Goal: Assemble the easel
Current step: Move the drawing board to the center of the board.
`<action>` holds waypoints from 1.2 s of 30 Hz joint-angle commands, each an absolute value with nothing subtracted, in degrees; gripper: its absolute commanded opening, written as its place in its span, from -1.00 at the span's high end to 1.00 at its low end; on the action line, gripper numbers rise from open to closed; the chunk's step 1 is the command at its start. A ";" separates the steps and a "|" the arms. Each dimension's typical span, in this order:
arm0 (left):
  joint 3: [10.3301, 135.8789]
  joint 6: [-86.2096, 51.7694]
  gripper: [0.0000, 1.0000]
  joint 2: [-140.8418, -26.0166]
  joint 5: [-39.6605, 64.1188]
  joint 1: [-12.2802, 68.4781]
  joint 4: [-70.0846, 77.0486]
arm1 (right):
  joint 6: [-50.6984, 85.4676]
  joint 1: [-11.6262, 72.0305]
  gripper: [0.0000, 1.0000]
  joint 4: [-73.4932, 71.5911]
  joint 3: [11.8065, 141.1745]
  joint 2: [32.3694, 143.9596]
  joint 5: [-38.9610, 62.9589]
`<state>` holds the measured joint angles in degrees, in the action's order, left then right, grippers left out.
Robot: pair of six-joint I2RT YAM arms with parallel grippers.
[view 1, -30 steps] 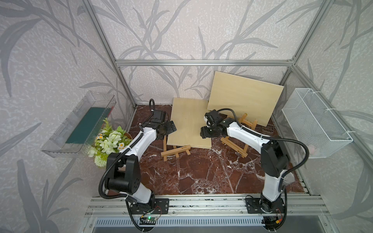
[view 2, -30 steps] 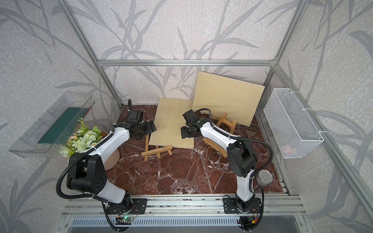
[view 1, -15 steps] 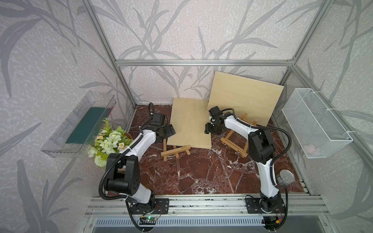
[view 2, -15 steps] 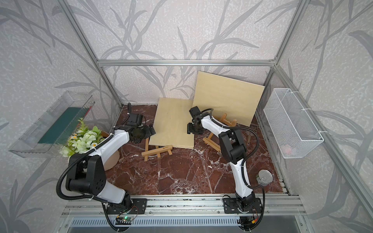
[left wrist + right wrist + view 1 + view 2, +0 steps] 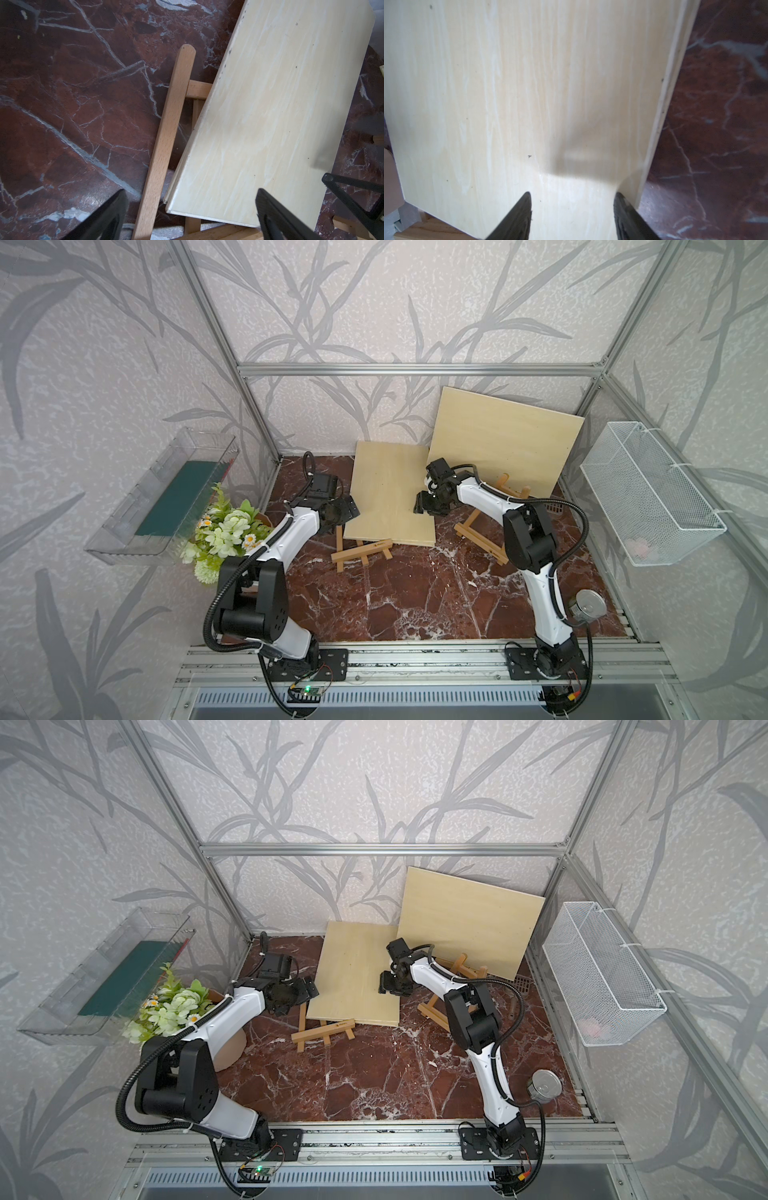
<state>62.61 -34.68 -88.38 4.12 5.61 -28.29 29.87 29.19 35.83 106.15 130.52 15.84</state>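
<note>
Easel frame (image 5: 360, 552) sits directly beneath the left gripper (image 5: 191, 193): between its widely spread fingers (image 5: 112, 216) pass one leg (image 5: 172, 124) and a corner of the small board (image 5: 270, 114) lying over it, neither gripped. Across that board the right gripper (image 5: 572, 194) hovers above the opposite edge, fingers (image 5: 519, 218) parted with nothing pinched. Farther out past the right fingers, a second easel (image 5: 480, 541) sits just before the tilted large board (image 5: 503, 448) on the marble table (image 5: 415, 605).
</note>
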 commanded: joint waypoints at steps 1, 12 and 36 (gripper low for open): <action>62.31 -34.95 -0.95 -88.59 3.76 4.45 -29.22 | 29.39 29.19 -0.24 36.96 107.92 132.14 15.27; 61.66 -34.11 -0.95 -89.62 5.54 4.02 -29.54 | 28.49 26.45 -0.24 37.83 107.47 132.80 13.21; 60.82 -34.37 -0.95 -90.50 6.05 3.99 -29.14 | 24.93 29.68 -0.22 39.08 109.94 133.04 7.25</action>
<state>61.63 -34.50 -89.91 6.11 4.16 -28.67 26.79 28.75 36.86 108.09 132.53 9.54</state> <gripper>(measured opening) 0.974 0.608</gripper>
